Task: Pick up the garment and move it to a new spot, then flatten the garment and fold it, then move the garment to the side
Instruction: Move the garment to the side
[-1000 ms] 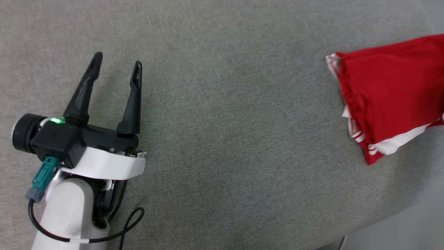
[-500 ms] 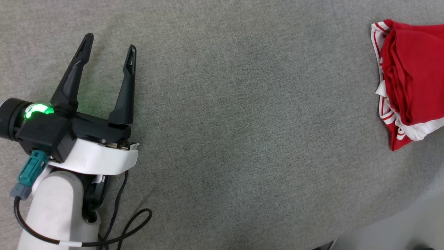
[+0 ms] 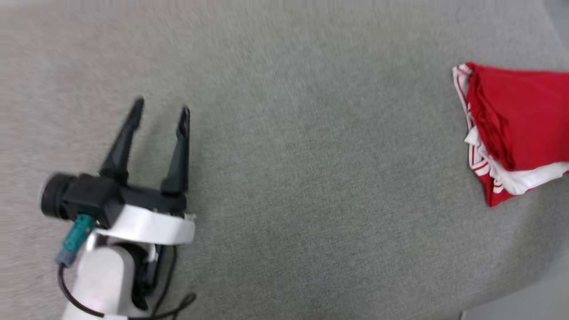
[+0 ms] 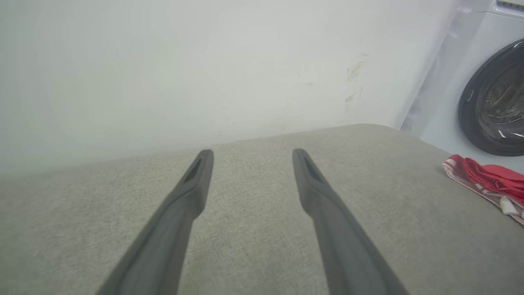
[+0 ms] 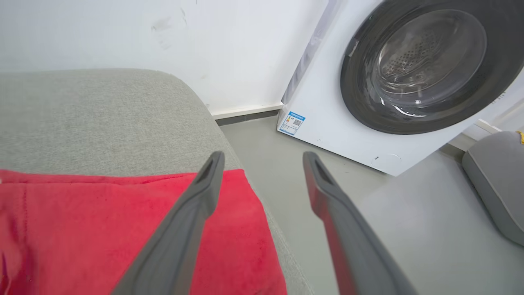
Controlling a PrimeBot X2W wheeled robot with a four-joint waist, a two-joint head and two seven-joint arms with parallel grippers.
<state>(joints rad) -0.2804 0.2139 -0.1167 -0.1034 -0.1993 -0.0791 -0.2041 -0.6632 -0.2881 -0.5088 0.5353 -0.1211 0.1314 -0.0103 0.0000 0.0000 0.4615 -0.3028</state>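
The folded red, white-trimmed cloth garment (image 3: 515, 129) is lying just beneath the right gripper (image 5: 264, 157), jaws spread empty, well apart from the spread-jawed left gripper (image 3: 162, 107).

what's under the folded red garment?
The garment lies on the grey cushion, near its edge. White fabric and striped trim peek from under the red top layer. Inner layers and the cushion patch beneath are covered.

Head view: high, steeply downward onto grey cushion (image 3: 311, 186). Left wrist view: low, close above cushion, facing white wall (image 4: 184, 61). Right wrist view: low at cushion edge, facing washing machine (image 5: 409, 69) at 1 o'clock. Shared by all: garment (image 3: 524, 111), cushion.
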